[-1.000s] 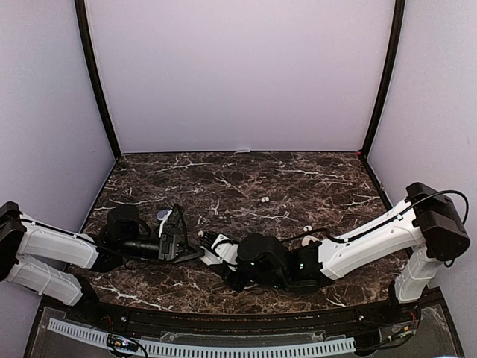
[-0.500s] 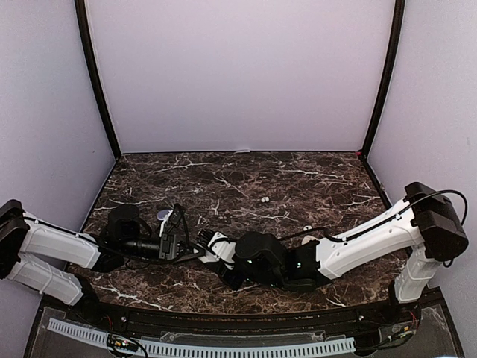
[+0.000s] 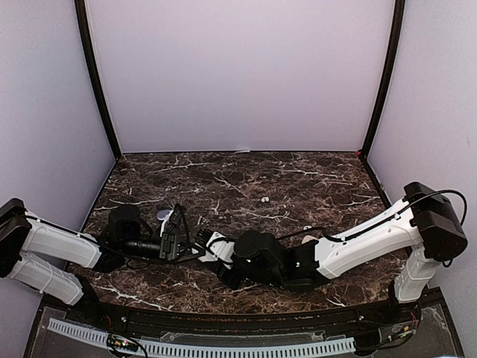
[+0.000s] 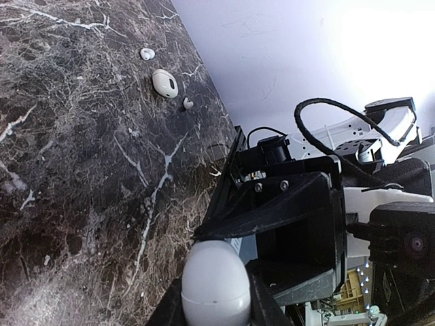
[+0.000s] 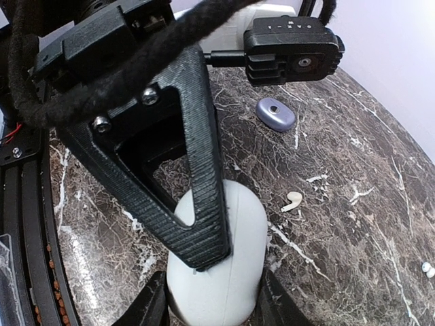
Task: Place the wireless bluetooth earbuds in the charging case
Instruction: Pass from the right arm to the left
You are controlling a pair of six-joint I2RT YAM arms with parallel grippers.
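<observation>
A white egg-shaped charging case (image 5: 231, 272) is closed and held from two sides. In the right wrist view my right gripper (image 5: 212, 304) is shut on its lower end, and a black finger (image 5: 204, 204) of the left gripper lies across its top. In the left wrist view the same case (image 4: 216, 282) sits pinched in my left gripper (image 4: 216, 309). From above, the left gripper (image 3: 192, 245) and the right gripper (image 3: 215, 250) meet at the near middle of the table. A white earbud (image 5: 293, 200) lies on the marble just beyond the case.
A lavender case (image 5: 275, 113) lies on the marble near the left arm (image 3: 162, 215). A second white case (image 4: 165, 83) rests farther off between two earbuds (image 4: 147, 53) (image 4: 188, 103). More earbuds (image 3: 264, 199) (image 3: 307, 227) lie mid-table. Purple walls enclose the table.
My right gripper has carried the white case a little leftward. The left jaws have come together on the case.
</observation>
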